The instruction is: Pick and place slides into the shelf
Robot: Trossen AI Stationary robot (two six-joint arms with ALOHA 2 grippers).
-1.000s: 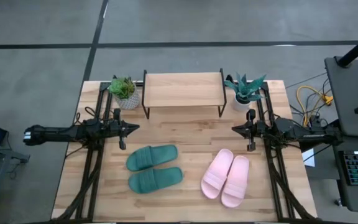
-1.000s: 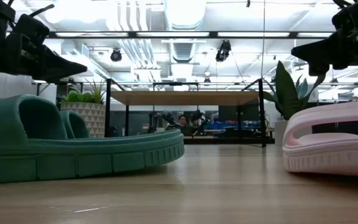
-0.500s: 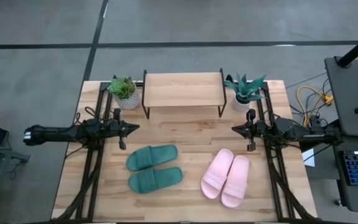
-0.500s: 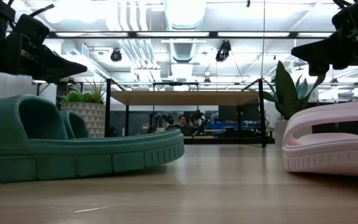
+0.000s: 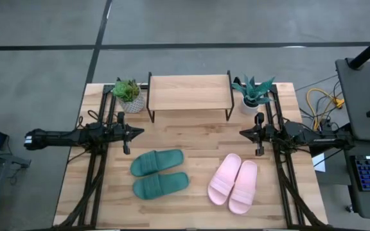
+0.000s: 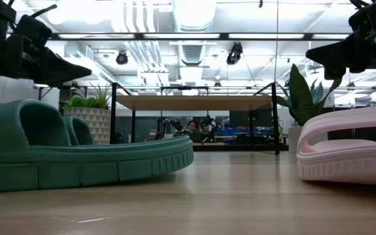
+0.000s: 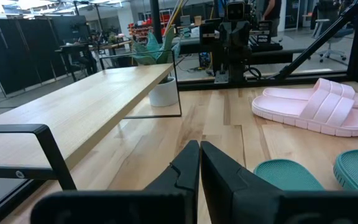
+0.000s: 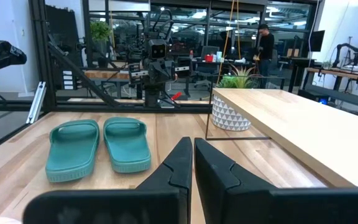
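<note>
Wooden tabletop [image 5: 198,138] with the empty shelf [image 5: 189,92] at its far edge, between two potted plants [image 5: 128,94]; green slides [image 5: 158,173] and pink slides [image 5: 234,182] lie in front; left gripper [image 5: 137,131] and right gripper [image 5: 243,133] hover clenched, empty, at either side

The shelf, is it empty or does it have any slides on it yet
Empty. The shelf top is bare; the green slides and pink slides lie on the table.
</note>
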